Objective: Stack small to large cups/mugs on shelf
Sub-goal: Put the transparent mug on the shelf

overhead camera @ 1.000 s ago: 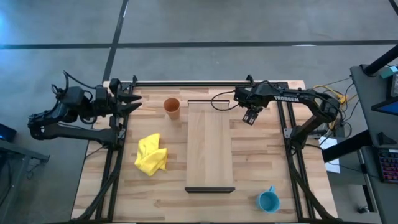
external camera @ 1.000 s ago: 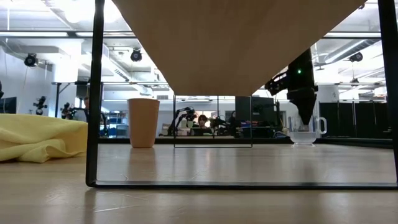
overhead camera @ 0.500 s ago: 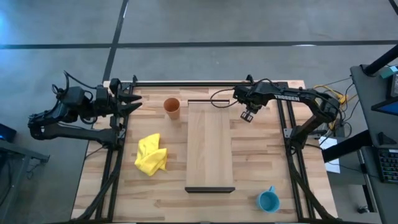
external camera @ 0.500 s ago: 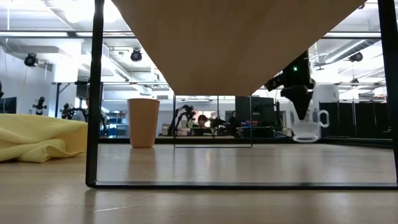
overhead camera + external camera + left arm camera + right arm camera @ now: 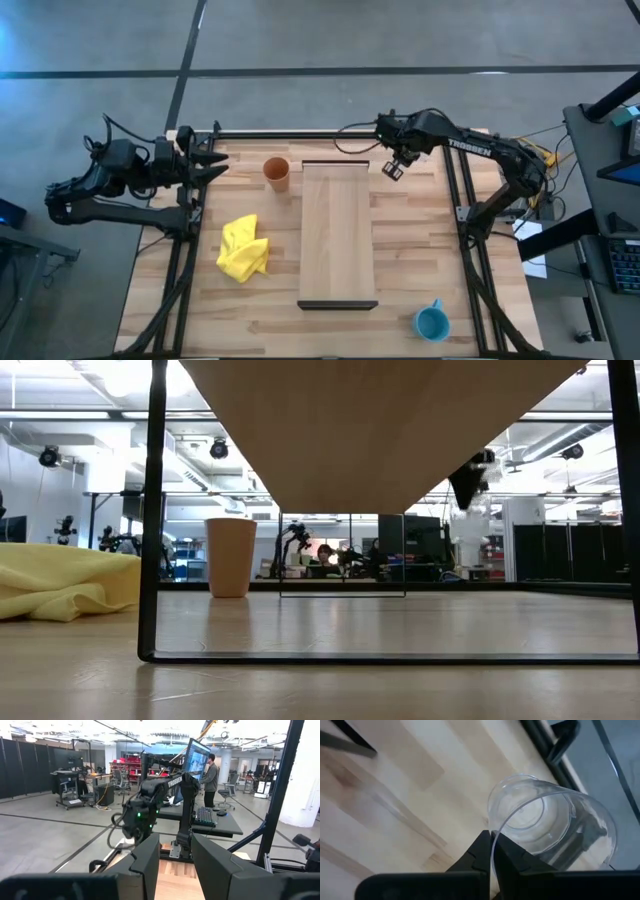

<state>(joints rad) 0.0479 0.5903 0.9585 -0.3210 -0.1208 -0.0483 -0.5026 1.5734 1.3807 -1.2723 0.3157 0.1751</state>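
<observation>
My right gripper point(image 5: 393, 168) hangs over the table's far right, beside the far end of the shelf point(image 5: 337, 235), and is shut on the clear glass mug point(image 5: 545, 817). In the low view the mug point(image 5: 470, 525) hangs well above the tabletop. The orange-brown cup point(image 5: 276, 172) stands on its base left of the shelf's far end. The light-blue mug point(image 5: 432, 322) stands on its base near the front right corner. My left gripper point(image 5: 215, 165) waits open at the far left edge. My right gripper pinches the glass mug's rim point(image 5: 496, 831), one finger inside the mug and one outside. The fingers point(image 5: 479, 851) come from above, pointing down. The mug hangs below them, lifted clear of the table.
A crumpled yellow cloth point(image 5: 243, 248) lies left of the shelf, near the table's middle. The shelf stands raised on a thin dark frame point(image 5: 150, 510), with open room under it. Black frame rails run along both sides of the table.
My right gripper has risen and drifted toward the table's far edge. The glass mug, which stood on the table a second ago, has gone up with it and now hangs clear.
</observation>
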